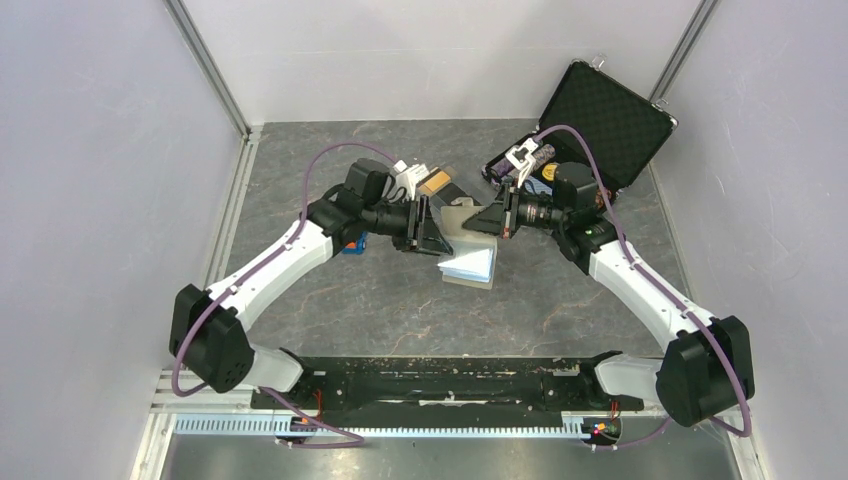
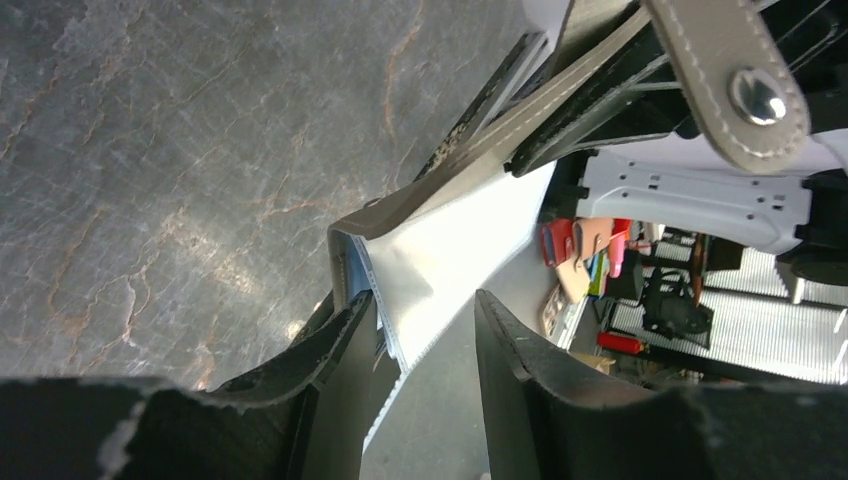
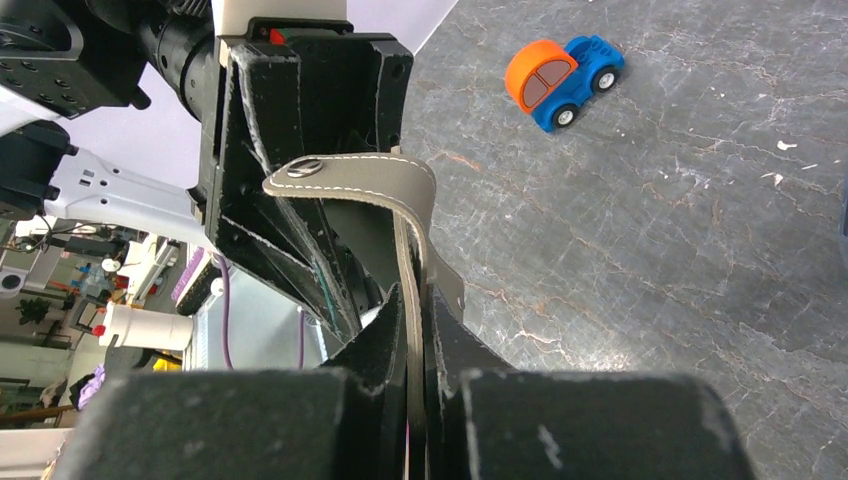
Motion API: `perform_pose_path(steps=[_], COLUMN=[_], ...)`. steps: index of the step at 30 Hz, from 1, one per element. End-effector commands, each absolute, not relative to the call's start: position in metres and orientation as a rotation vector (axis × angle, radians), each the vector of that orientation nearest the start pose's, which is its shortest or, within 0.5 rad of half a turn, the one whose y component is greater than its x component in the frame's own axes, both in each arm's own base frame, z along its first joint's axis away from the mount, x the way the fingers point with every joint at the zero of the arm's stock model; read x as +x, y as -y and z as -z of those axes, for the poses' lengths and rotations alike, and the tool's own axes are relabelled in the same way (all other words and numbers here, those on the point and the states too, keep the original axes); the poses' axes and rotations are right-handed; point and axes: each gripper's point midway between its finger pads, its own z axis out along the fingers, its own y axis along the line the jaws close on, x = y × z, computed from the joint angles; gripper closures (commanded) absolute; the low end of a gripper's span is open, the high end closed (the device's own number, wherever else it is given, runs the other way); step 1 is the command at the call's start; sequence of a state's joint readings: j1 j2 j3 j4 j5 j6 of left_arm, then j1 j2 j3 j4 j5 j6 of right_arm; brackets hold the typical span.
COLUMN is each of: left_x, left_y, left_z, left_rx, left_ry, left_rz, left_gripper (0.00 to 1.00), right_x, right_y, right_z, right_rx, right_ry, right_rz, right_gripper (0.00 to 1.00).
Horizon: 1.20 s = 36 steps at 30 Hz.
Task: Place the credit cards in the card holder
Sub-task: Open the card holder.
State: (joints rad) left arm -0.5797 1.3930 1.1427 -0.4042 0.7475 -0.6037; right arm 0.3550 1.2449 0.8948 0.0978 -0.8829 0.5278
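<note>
links: white shells are seen on left arm and right arm
joints: black housings throughout
cables: purple, routed along each arm
left gripper: black fingers, edges scuffed pale

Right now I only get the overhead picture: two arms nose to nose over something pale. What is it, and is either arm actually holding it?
Observer: It's the card holder, opened up. The right gripper is shut on its taupe wall, with the snap strap curling over above.
Operator: And the other arm?
Observer: The left gripper has its jaws apart, with the holder's pale inner panel between them.
Operator: What's that blue bit tucked under the left arm?
Observer: A toy car, blue with an orange roof, sitting on the table.
</note>
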Motion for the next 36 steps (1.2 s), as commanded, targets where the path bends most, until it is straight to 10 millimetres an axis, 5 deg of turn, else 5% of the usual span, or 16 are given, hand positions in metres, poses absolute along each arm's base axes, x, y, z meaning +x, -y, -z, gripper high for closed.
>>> perform_pose_path(steps=[1, 15, 26, 36], left_x=[0.216, 0.216, 0.219, 0.227], left_y=[0.308, 0.308, 0.314, 0.331], left_z=[-0.224, -0.218, -0.236, -0.268], left_rx=[0.570, 0.652, 0.636, 0.515], left_ry=[-2.423, -2.467, -2.423, -2.268], left_rz=[1.329, 1.196, 1.229, 1.419], left_gripper=[0.52, 0.56, 0.66, 0.48], right_x=[0.268, 0.269, 0.268, 0.264], right_y=[-0.260, -0.261, -0.262, -0.261], right_z=[-0.264, -0.262, -0.260, -0.265], right_rx=[-0.541, -0.546, -0.554, -0.561], right_ry=[-1.859, -1.864, -1.869, -1.862], right_rz=[-1.415, -1.425, -1.432, -1.443], right_gripper=[1.00, 1.00, 1.00, 1.00])
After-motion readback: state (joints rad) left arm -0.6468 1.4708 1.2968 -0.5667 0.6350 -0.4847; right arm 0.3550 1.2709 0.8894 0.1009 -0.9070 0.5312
